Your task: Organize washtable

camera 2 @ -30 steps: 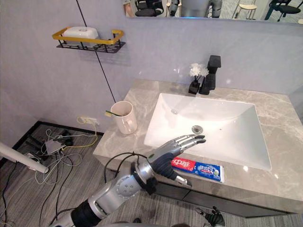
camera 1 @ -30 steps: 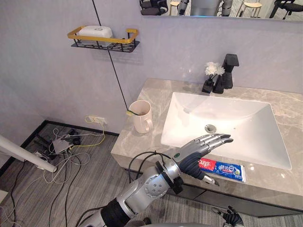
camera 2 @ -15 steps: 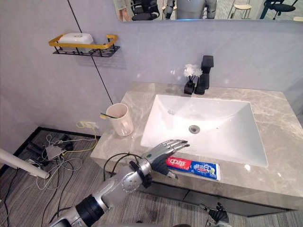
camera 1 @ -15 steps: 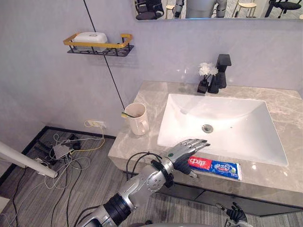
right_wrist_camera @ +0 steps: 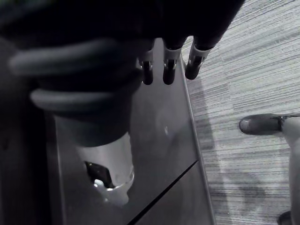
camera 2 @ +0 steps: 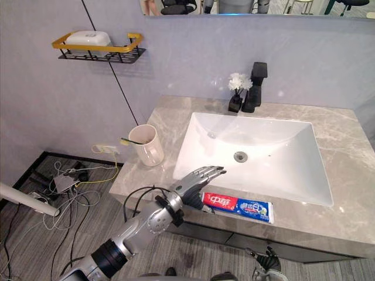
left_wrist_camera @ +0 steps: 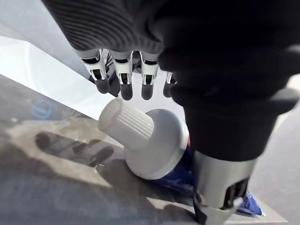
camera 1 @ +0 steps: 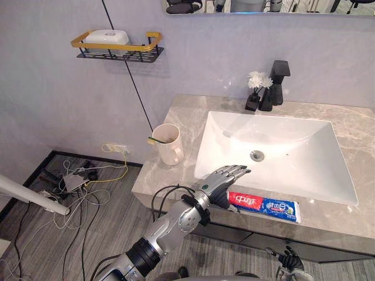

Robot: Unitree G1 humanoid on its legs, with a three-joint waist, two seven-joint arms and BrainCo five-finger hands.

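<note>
Washtable seen from the robot's head. The left hand (camera 1: 225, 178) is poised over the front strip of the grey marble countertop (camera 1: 163, 175), at the capped end of a red-and-blue toothpaste tube (camera 1: 266, 205) that lies flat along the counter's front edge, just in front of the white rectangular sink (camera 1: 281, 158). In the left wrist view the fingers (left_wrist_camera: 123, 84) are nearly straight and spread above the ribbed white cap (left_wrist_camera: 125, 124), with the thumb (left_wrist_camera: 220, 187) beside the tube's shoulder; the hand is open and grips nothing, and thumb contact with the tube cannot be judged. Left of the sink stands a cream mug (camera 1: 170, 146) holding a toothbrush (camera 1: 155, 140). Behind the sink are a black faucet (camera 1: 279, 79) and a small vase of white flowers (camera 1: 255, 88). A wall shelf (camera 1: 117, 51) carries a white box-like case (camera 1: 106, 38). The right hand (camera 1: 287, 259) hangs low before the cabinet front, fingers relaxed and empty.
</note>
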